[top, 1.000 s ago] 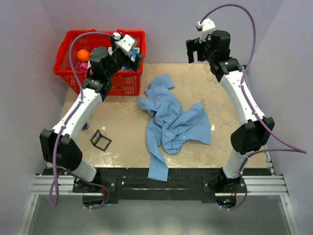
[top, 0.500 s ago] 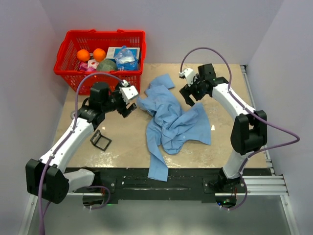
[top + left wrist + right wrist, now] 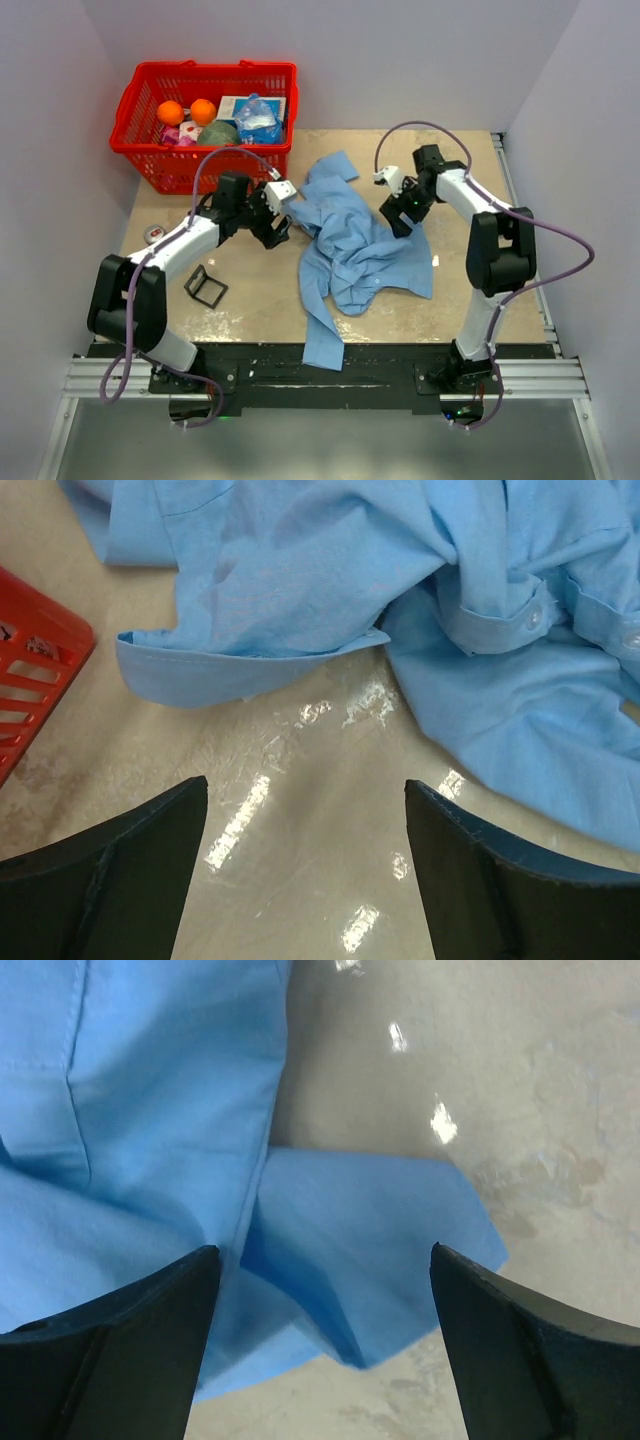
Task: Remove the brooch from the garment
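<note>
step in hand: approach and search. the garment (image 3: 355,245) lies crumpled at the centre of the desk (image 3: 250,270), collar end toward the far side, one sleeve trailing to the near edge. the brooch is not visible in any view; it is probably hidden in a fold or on the underside

gripper state: the left gripper (image 3: 305,785) has its jaws spread wide and holds nothing; it hovers over bare desk just beside the garment's left edge, a folded hem (image 3: 245,665) directly ahead. the right gripper (image 3: 325,1250) is also wide and empty, positioned over the garment's right edge

next move: judged from this layout, pinch an edge on each side, then lift and spread the cloth until the dark disc shows. do not mistake the white buttons (image 3: 533,616) for the target

surroundings: a red basket (image 3: 215,66) with groceries stands at the far left, near the left arm's path. a black square frame (image 3: 206,286) and a small round object (image 3: 155,234), too small to identify, lie well apart from the garment on the left
</note>
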